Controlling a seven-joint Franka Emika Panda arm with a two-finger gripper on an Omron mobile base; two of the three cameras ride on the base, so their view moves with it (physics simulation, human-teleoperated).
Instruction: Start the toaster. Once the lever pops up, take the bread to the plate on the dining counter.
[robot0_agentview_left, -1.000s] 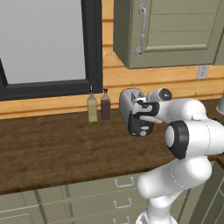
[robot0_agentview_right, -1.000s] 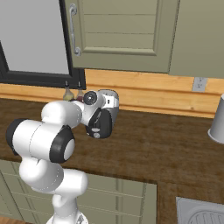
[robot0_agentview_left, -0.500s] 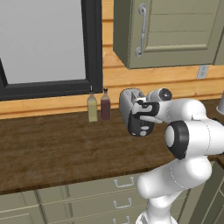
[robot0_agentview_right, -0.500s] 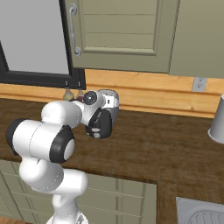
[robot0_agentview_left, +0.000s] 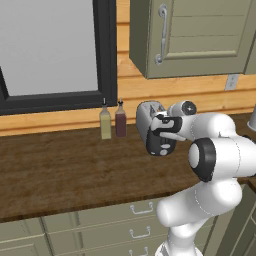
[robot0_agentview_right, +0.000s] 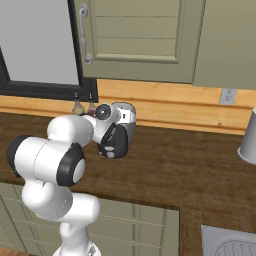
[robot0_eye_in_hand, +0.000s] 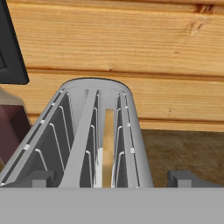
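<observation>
Hand view is looking along the top of the rounded silver-white metal toaster (robot0_eye_in_hand: 94, 135), where the thin tan slice of bread (robot0_eye_in_hand: 107, 144) is sitting on edge in the right-hand slot, sunk between the wire guides with its narrow upper edge showing. The two dark fingertips (robot0_eye_in_hand: 38, 178) of the gripper (robot0_eye_in_hand: 113, 179) are standing spread wide, one at each side of the toaster's top, pinching nothing. Left base view is showing the toaster (robot0_agentview_left: 150, 117) standing near the back edge of the dark brown wood-grain counter (robot0_agentview_left: 60, 170), just beside two slim bottles (robot0_agentview_left: 113, 120), with the white arm's dark hand (robot0_agentview_left: 161, 136) covering much of its near end; the lever cannot be made out in these frames. Right base view is showing the same toaster (robot0_agentview_right: 127, 117) behind the hand (robot0_agentview_right: 115, 141), against the wooden wall strip. Judged from its look, the toast is likely light, stiff and brittle, with a dry crust that should give fair friction; a gentle pinch across its two flat faces at the exposed upper edge appears best, since a hard squeeze may crack it. The toaster body is probably heavy enough to stay put under a press on its lever.
</observation>
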